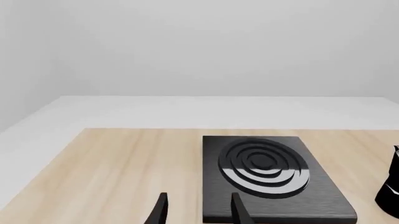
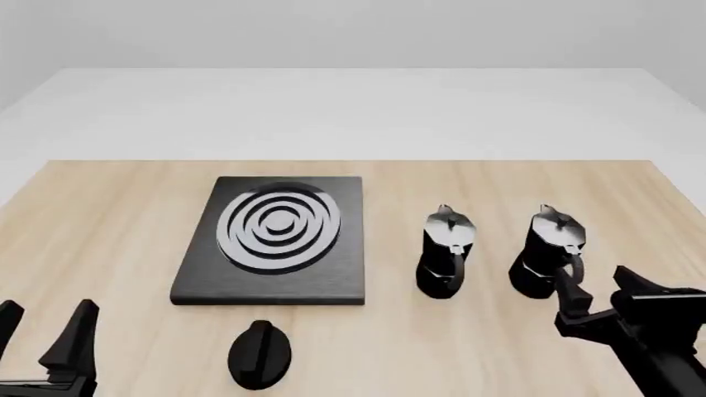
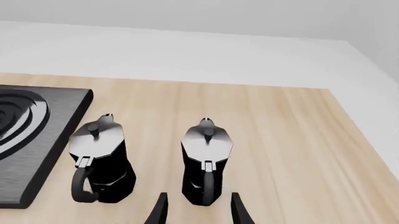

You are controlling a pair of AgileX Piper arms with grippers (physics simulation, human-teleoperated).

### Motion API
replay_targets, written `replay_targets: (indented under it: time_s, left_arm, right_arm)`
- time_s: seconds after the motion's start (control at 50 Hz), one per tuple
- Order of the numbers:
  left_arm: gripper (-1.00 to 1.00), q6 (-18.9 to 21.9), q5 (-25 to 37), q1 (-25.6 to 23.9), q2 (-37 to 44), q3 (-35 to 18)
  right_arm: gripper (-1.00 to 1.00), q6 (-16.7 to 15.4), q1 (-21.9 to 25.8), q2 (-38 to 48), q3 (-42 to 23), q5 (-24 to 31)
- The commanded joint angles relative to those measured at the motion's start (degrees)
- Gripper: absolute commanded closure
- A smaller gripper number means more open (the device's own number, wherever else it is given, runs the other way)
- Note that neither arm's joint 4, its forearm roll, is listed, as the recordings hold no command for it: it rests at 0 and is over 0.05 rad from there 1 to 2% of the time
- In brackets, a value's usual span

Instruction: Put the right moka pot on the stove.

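Observation:
The right moka pot (image 2: pixel 548 252) stands upright on the wooden table, black with a silver lid, its handle turned toward my arms. In the right wrist view it (image 3: pixel 206 161) stands just ahead of my right gripper (image 3: pixel 198 215), in line with the gap between the open fingers and not touched by them. In the front view my right gripper (image 2: pixel 609 291) is open, just this side of the pot and a little to its right. The stove (image 2: pixel 276 240) lies flat at centre left, nothing on it. My left gripper (image 2: pixel 45 335) is open and empty at the front left, with the stove (image 1: pixel 268 177) ahead of it (image 1: pixel 199 212).
The other moka pot (image 2: pixel 445 252) stands between the stove and the right pot; it also shows in the right wrist view (image 3: pixel 100 158) and at the edge of the left wrist view (image 1: pixel 389 191). A small black oval knob (image 2: pixel 260 354) lies in front of the stove.

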Motion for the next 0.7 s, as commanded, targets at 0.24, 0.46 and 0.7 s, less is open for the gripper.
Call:
replay_targets:
  time_s: [0.24,0.46,0.7]
  left_arm:
    - [-1.00,0.00,-0.26,0.01,0.21,0.07]
    - [-1.00,0.01,-0.27,0.00,0.20,0.06]
    - [-1.00,0.01,-0.27,0.01,0.22,0.06]
  right_arm:
    - [-1.00,0.72,-2.27,18.12,-0.42,-14.30]
    - [-1.00,-0.28,-2.98,20.21,-2.39,-14.02]
    - [-1.00,-0.90,-2.49,26.29,-4.28,-16.83]
